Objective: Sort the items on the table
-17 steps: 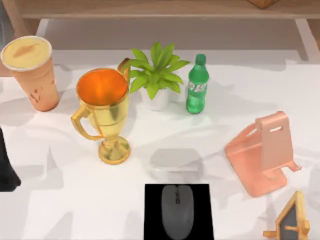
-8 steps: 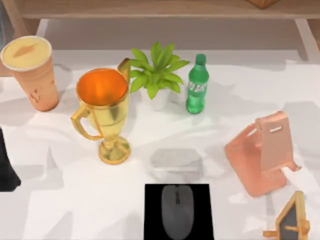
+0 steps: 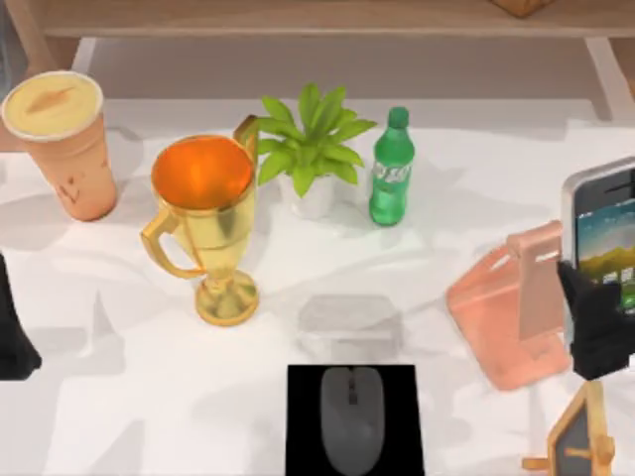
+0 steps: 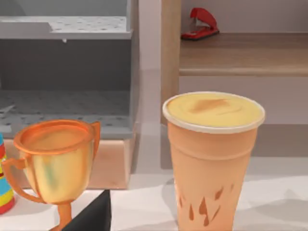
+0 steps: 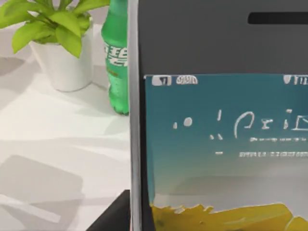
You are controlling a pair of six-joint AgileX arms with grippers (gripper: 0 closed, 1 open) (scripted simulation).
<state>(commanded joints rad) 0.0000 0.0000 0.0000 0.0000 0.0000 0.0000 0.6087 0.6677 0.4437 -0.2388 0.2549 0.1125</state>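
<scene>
silver-edged smartphone (image 3: 602,233) upright, right jaws (image 3: 598,332) clamped on its lower part

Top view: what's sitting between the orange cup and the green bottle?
In the top view, the gold trophy and the potted plant lie between the cup and the bottle.

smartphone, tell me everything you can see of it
The smartphone is a slim slab with a silver edge and a dark bezel around a lit screen, teal above and yellow below, with small white marks and icons. It is held up off the table at the top view's right edge, screen facing the camera, partly cut off by the frame. The right gripper is shut on its lower part, dark fingers against its side. It hangs over the pink stand. The right wrist view shows a dark earpiece slot near its top.
</scene>
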